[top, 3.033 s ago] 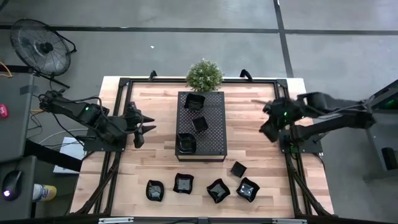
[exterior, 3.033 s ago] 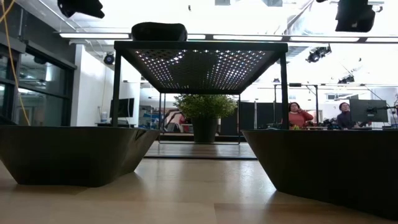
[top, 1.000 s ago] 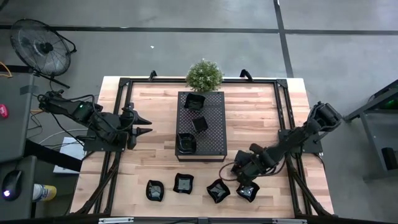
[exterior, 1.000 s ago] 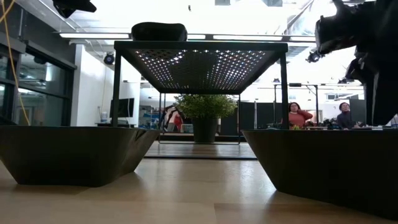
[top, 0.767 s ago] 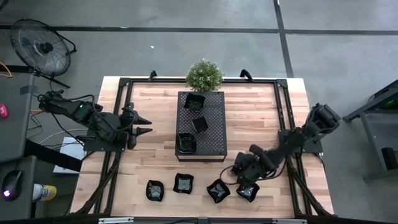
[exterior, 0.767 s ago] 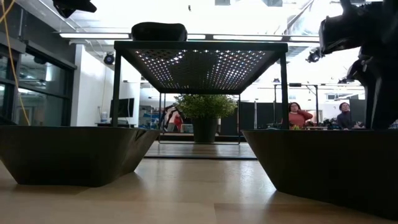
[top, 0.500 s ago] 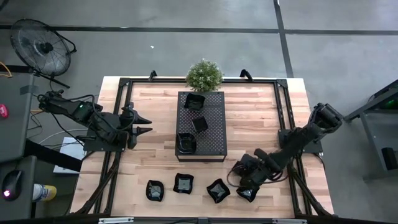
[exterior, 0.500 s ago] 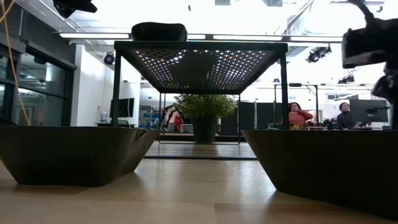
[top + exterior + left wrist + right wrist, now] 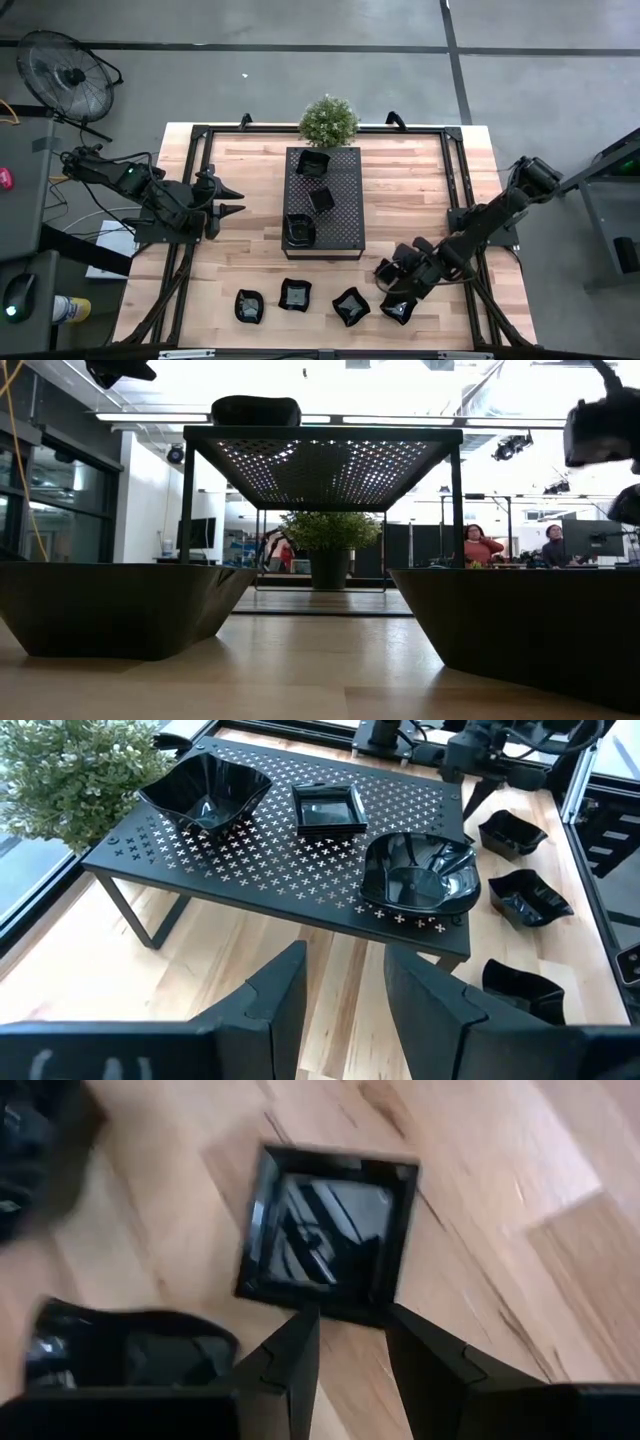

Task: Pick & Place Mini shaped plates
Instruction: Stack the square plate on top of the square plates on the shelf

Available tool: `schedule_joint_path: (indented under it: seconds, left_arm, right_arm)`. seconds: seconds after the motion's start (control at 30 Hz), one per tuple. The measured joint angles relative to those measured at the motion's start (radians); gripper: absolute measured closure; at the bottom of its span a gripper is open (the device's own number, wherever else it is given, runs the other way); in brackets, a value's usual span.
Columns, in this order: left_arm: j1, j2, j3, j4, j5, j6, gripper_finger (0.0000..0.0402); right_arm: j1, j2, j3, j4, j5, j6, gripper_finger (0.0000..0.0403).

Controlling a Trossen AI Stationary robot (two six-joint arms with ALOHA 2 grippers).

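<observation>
wooden table (image 9: 410, 190) – perforated black tray (image 9: 340, 215), potted plant (image 9: 328, 120), 5 mini shaped plates (image 9: 296, 295).

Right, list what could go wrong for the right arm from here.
The right gripper hangs open just off the small square plate's near rim, so closing now may clip the edge and skid the glossy dish across the wood. A wavy plate lies close beside the fingers and could get nudged. The left gripper waits beside the perforated tray.

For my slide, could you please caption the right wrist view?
Right gripper open just above a small square black plate on the wooden table.
</observation>
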Motion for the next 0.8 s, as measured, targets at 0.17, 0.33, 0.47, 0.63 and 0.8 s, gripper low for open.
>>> schedule_joint_path:
  seconds: [0.17, 0.33, 0.47, 0.63, 0.8]
  left_arm:
    - [0.0, 0.0, 0.0, 0.0, -0.008, 0.0, 0.0268]
    - [0.0, 0.0, 0.0, 0.0, -0.01, -0.002, 0.0268]
    - [0.0, 0.0, 0.0, 0.0, -0.01, -0.002, 0.0268]
    - [0.0, 0.0, 0.0, -0.002, -0.01, -0.002, 0.0268]
    - [0.0, 0.0, 0.0, -0.002, -0.01, -0.001, 0.0268]
  right_arm:
    - [-0.014, 0.001, -0.017, 0.028, -0.028, -0.002, 0.029]
    - [-0.046, 0.001, -0.017, 0.008, -0.021, -0.007, 0.029]
    - [-0.066, 0.001, -0.017, 0.001, -0.037, -0.026, 0.029]
    - [-0.085, 0.001, -0.017, 0.002, -0.061, -0.056, 0.029]
    - [-0.091, 0.001, -0.017, 0.005, -0.067, -0.062, 0.029]
